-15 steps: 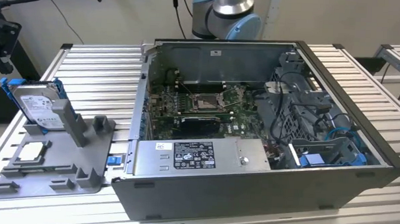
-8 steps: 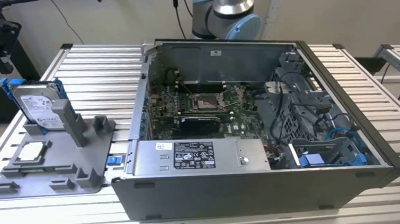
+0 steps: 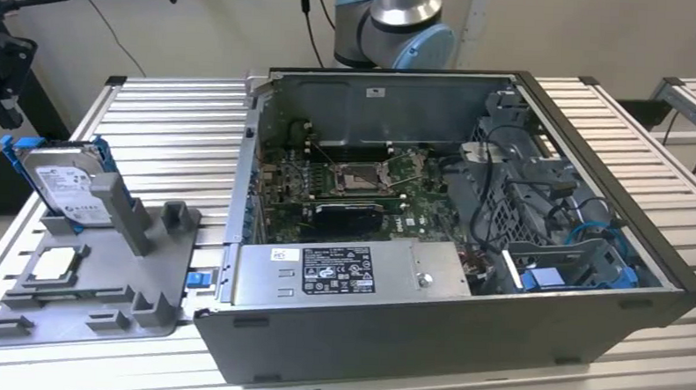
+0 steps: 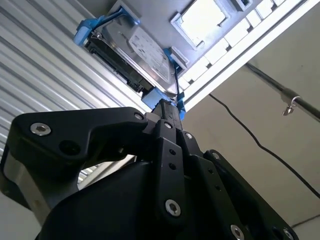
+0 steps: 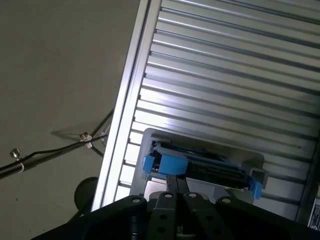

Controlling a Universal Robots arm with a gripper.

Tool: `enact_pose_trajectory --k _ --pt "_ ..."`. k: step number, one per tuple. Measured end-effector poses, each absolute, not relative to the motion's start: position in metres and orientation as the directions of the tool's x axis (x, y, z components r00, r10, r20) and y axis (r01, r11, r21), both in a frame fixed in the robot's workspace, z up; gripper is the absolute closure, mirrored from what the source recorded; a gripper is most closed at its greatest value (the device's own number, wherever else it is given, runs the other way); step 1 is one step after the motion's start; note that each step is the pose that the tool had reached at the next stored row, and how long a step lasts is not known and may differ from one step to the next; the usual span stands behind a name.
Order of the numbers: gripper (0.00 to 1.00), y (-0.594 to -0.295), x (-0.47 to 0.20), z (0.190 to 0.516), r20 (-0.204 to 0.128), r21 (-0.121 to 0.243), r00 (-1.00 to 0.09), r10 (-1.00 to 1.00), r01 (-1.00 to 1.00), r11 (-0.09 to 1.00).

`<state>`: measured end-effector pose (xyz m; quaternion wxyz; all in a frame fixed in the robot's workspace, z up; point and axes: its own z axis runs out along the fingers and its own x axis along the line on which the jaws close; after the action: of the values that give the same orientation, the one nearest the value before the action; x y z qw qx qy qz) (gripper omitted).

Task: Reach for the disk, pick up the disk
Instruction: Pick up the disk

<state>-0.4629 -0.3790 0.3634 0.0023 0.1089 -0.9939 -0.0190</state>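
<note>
Whether the jaws are shut or pinching cannot be told. In the first wrist view the gripper (image 5: 176, 181) ends right at the blue bracket (image 5: 170, 164) of the disk (image 3: 62, 182), with any contact hidden. The disk stands upright in a grey holder (image 3: 109, 283), to the exterior view's left of the open computer case (image 3: 436, 340).

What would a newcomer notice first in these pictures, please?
The open computer case dominates the middle of the exterior view, its boards and cables exposed. At the exterior view's left, the disk stands upright in a grey fixture, framed in bright blue. In the first wrist view the gripper sits close to that blue frame.
</note>
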Motion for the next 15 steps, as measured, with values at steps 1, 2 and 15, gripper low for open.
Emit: enact_pose_trajectory --k 1,2,15 --pt "1.00 -0.3790 -0.4628 0.3634 0.001 0.038 -0.976 -0.218 -0.218 0.975" --pt "1.00 -0.3790 -0.4628 0.3634 0.001 0.038 -0.975 -0.220 -0.220 0.975" --pt "1.00 -0.3790 -0.4629 0.3634 0.001 0.038 -0.954 -0.300 -0.299 0.953"
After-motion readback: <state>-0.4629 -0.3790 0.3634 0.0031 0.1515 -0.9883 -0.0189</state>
